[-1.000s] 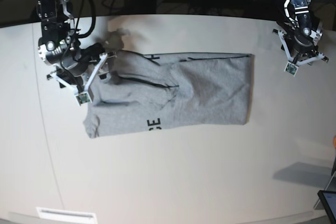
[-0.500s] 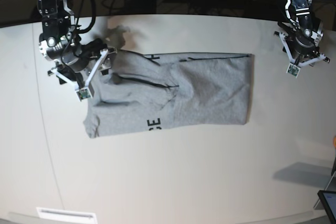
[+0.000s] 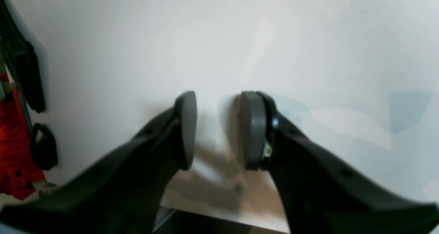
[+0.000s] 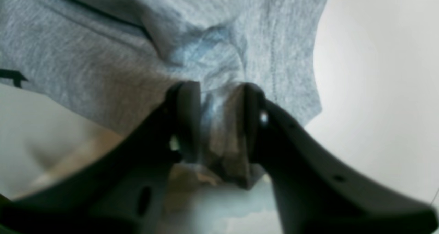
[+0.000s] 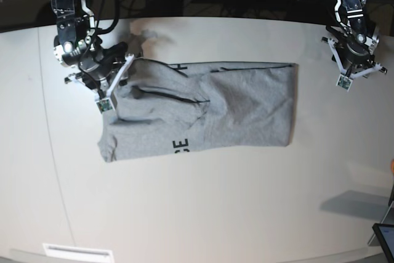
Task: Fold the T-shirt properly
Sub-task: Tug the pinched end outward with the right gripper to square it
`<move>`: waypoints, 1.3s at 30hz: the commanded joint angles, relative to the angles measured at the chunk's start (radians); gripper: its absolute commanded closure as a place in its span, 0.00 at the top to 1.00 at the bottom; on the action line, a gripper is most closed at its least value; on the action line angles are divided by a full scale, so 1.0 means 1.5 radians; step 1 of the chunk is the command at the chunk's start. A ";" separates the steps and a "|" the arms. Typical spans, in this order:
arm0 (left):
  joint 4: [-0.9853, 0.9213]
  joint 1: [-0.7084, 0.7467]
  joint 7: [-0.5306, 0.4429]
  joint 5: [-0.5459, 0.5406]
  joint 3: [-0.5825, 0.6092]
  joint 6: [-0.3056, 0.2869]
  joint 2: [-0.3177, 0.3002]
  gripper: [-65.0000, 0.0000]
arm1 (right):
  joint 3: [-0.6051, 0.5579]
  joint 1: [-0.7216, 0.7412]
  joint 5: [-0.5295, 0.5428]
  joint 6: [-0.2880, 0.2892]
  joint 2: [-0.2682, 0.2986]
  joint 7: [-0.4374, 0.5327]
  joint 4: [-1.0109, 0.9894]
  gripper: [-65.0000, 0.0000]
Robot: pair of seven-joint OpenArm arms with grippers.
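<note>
The tabletop [image 5: 203,214] carries the T-shirt [image 5: 203,112], half-folded near its far edge. The coming pinch looks shallow — a lift could slip or drag layers askew. Right fingers [image 4: 187,120] are closing on a bunched fold; left fingers [image 3: 187,129] stand narrowly apart, empty, by the far corner.

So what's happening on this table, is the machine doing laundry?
A two-armed robot is folding a grey T-shirt that lies partly folded on the white table. The right end effector is closing on a bunch of fabric at one end of the shirt. The left end effector hangs open over bare table, apart from the shirt.
</note>
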 commanded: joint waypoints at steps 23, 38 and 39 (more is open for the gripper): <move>-0.001 0.007 0.014 0.000 -0.006 -0.011 -0.004 0.34 | 0.001 0.080 0.003 -0.001 0.005 0.008 0.012 0.00; -0.002 0.009 0.014 0.004 -0.007 -0.011 -0.004 0.34 | 0.000 0.100 0.003 -0.001 0.001 0.041 -0.071 0.02; -0.002 0.009 0.014 0.004 -0.007 -0.011 -0.004 0.34 | 0.000 0.100 0.003 -0.001 0.001 0.043 -0.071 0.02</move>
